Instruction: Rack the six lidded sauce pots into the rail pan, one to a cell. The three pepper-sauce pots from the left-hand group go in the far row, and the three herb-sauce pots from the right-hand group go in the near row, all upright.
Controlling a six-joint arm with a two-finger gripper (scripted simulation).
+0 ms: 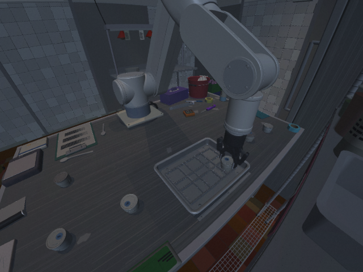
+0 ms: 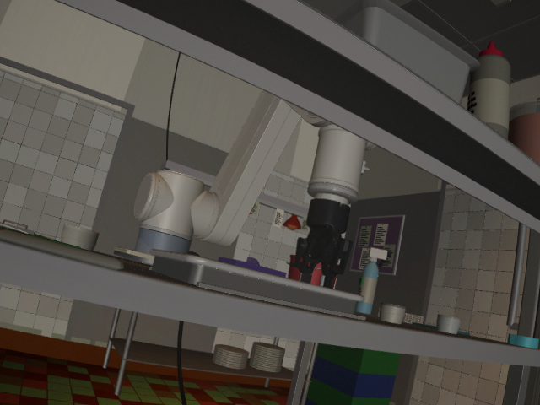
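Observation:
A lidded sauce pot (image 1: 227, 162) stands upright in a cell at the right end of the rail pan (image 1: 201, 173). My gripper (image 1: 231, 159) reaches down into the pan there and is open around this pot. Three more pots lie on the left of the table: one plain-lidded (image 1: 62, 179) and two with blue-marked lids (image 1: 129, 203) (image 1: 58, 239). Two pots stand past the pan on the right, one (image 1: 267, 127) in plain sight and one (image 1: 249, 137) partly hidden by my arm. From the second side camera the pan's wall (image 2: 257, 274) hides the pot below my gripper (image 2: 323, 267).
Behind the pan stand my arm's base (image 1: 137, 96), a red bucket (image 1: 198, 86), a purple box (image 1: 174, 95) and small tools. A clipboard (image 1: 75, 140) and trays lie at the left. The table edge runs close along the pan's near right side. A shelf hangs overhead.

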